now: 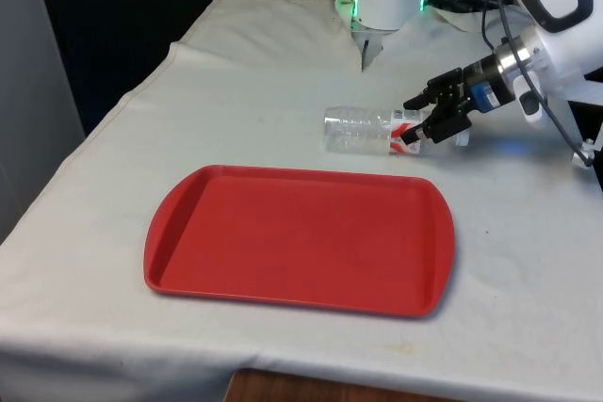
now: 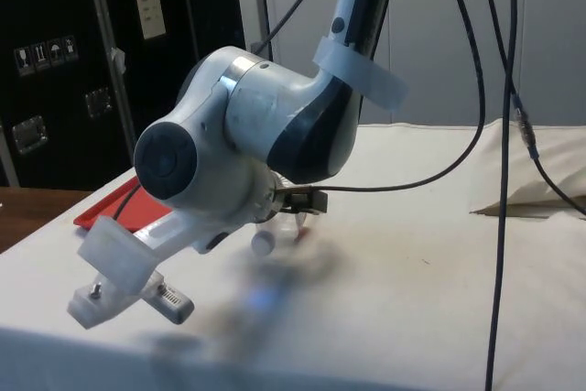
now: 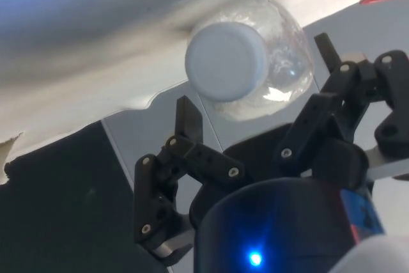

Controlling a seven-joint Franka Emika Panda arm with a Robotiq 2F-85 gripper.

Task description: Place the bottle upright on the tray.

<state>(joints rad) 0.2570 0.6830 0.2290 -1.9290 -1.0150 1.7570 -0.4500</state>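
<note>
While clear plastic bottle (image 1: pixel 377 131) with white cap and red-white label lies on its side on white-clothed counter (image 1: pixel 264 91), just beyond far edge of red plastic tray (image 1: pixel 300 237), step in hand judged approach to grasp. Black two-finger gripper (image 1: pixel 426 118) at cap end; fingers (image 3: pixel 189 118) spread apart, either side of bottle, nothing clamped. Next move likely: close firmly, lift, rotate upright, carry to tray.

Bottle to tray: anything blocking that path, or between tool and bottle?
Nothing visible. The bottle lies on its side on bare cloth just beyond the red tray. The open tool is at its cap end, nothing between.
</note>
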